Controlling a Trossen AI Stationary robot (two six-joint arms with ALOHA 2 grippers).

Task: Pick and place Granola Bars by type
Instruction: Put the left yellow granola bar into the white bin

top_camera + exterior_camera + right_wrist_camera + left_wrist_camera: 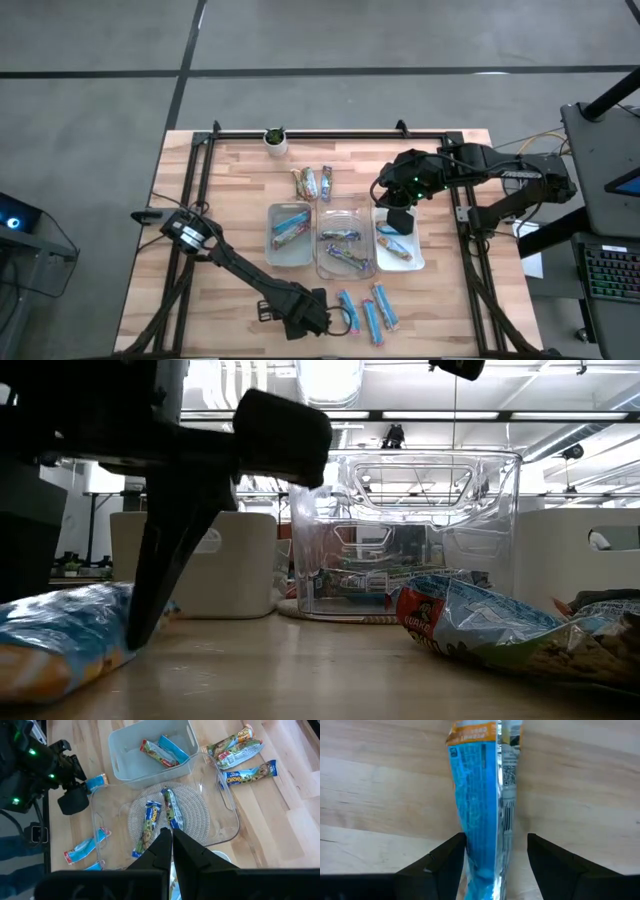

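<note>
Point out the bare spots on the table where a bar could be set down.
Bare wood lies left of the grey tray, up to the plant pot, and in the near right corner beside the blue bars. Crowded: the three trays mid-table, the bars behind them, and the left gripper straddling a blue bar.

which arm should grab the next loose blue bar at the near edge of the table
Left. The left hand already sits beside the loose blue bars, its fingers open around one blue bar. The right hand is over the right tray, fingers together, farther from that cluster.
</note>
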